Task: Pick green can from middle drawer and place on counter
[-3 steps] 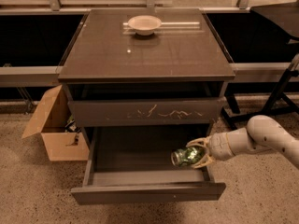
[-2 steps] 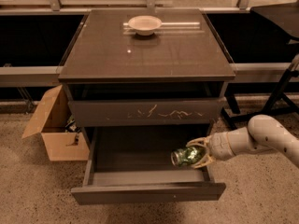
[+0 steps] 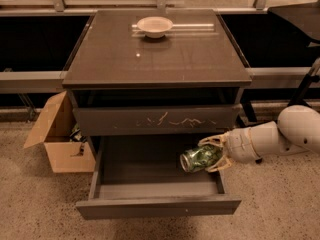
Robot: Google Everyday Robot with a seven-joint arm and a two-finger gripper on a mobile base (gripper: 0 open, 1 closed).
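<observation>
The gripper (image 3: 210, 154), clasping the green can (image 3: 196, 159), hangs over the right side of the open middle drawer (image 3: 157, 207), close under the scratched drawer front (image 3: 155, 120) above. The drawer's left floor lies open from above; on the counter (image 3: 155, 61) a white bowl (image 3: 155, 25) stands at the rear.

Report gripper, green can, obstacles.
Gripper in open middle drawer, right side; jaws shut on green can, held sideways. Scratched drawer front above; white bowl at counter rear.
</observation>
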